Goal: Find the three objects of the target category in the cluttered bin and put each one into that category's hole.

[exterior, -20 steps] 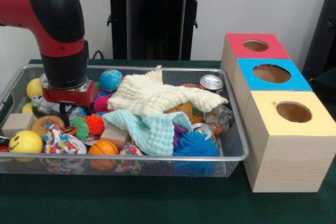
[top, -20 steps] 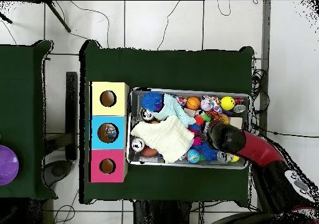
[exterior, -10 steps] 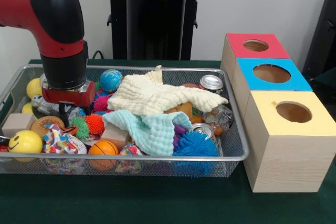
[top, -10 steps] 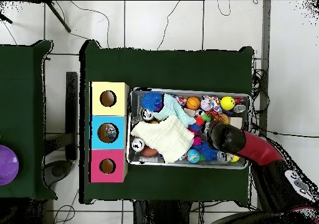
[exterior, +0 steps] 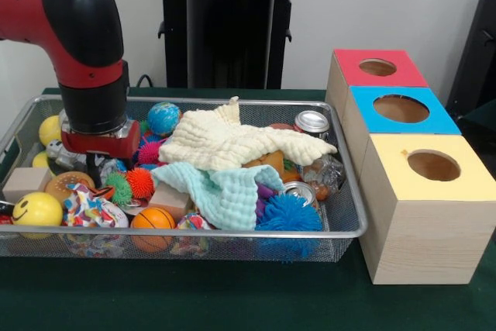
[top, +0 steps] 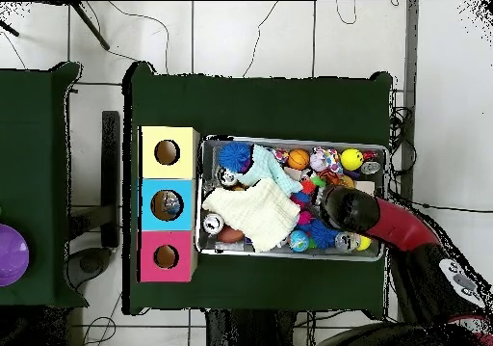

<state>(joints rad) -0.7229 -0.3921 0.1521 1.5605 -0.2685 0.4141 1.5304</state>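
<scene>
The tool is lowered into the left end of the wire mesh bin, among a spiky orange ball, a spiky green ball and a patterned ball; whether it is spread or pressed together cannot be told, since its tips are sunk in the clutter. The target category is not stated, so the task's things cannot be singled out; cans lie at the right end, near the three boxes. A neighbour may be pinched along with the wanted thing, since the toys are packed touching one another. The cream cloth and mint cloth could be snagged on a sideways drag. Little room is left beside the near and left rims; open room is found only above the bin, toward the yellow-topped box, blue-topped box and red-topped box.
</scene>
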